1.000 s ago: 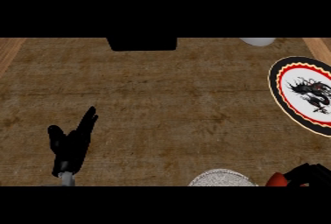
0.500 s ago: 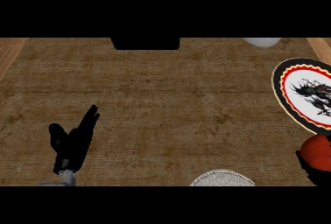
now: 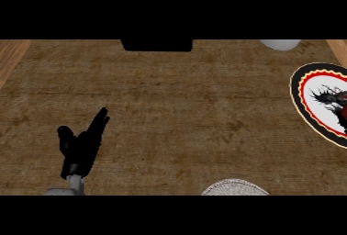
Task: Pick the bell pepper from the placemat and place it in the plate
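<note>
Over the plate's point(image 3: 305, 108) inner face, at the view's right edge: a dark red sliver point(image 3: 344, 110), cut off by that edge; cannot tell whether this is the bell pepper or how it sits. Plate itself round, black-rimmed with a red and yellow band, white middle with a dark figure, lying on the brown wooden counter point(image 3: 190, 114). Below and left of the plate, at the lower edge, a pale woven placemat point(image 3: 234, 187), only partly showing. Far left of the plate, the left hand point(image 3: 80, 149), released, fingers straight and pointing up, holding nothing. Above and left of the plate, a black block point(image 3: 157, 44); nearer it, a white rounded thing point(image 3: 280, 44).
</note>
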